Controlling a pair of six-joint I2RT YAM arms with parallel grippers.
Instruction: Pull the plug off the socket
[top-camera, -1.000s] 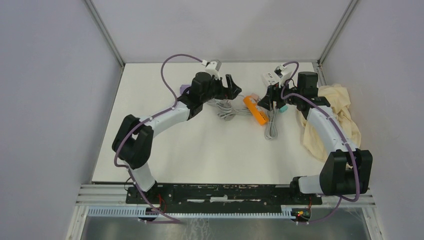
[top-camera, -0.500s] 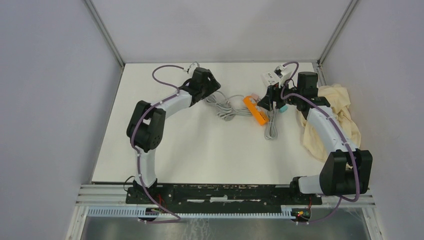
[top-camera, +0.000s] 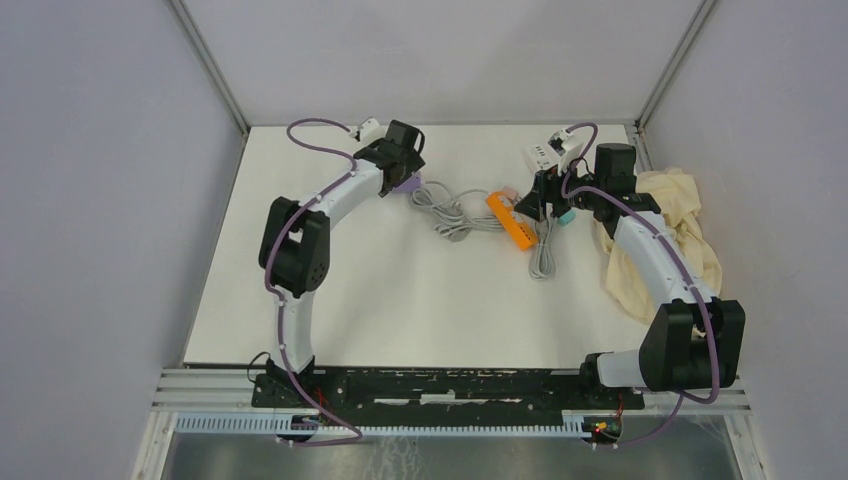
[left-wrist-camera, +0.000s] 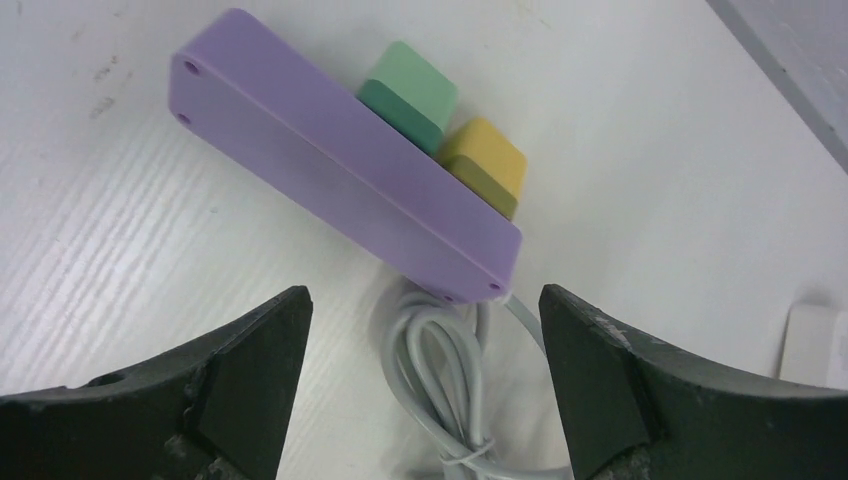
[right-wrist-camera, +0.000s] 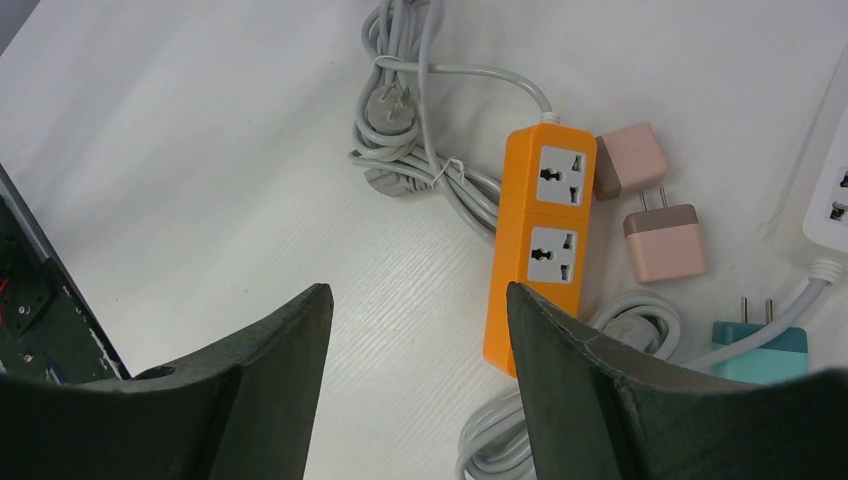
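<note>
A purple power strip (left-wrist-camera: 340, 165) lies on the white table with a green plug (left-wrist-camera: 408, 88) and a yellow plug (left-wrist-camera: 484, 165) seated in it side by side. Its grey cord (left-wrist-camera: 450, 370) is bundled below it. My left gripper (left-wrist-camera: 422, 300) is open and empty, hovering just above the strip's cord end; in the top view it (top-camera: 400, 162) is over the purple strip (top-camera: 404, 186). My right gripper (right-wrist-camera: 417, 290) is open and empty, beside an orange power strip (right-wrist-camera: 538, 245) with two empty sockets. In the top view it (top-camera: 543, 196) hovers by the orange strip (top-camera: 510, 220).
Two loose pink plugs (right-wrist-camera: 650, 215) and a teal plug (right-wrist-camera: 760, 345) lie right of the orange strip. A white power strip (top-camera: 545, 153) sits at the back right. Grey cords (top-camera: 455, 212) are coiled mid-table. A cream cloth (top-camera: 690, 235) lies at the right edge.
My left arm has swung back and to the left, from near the orange strip to above the purple strip. The right arm has not moved.
</note>
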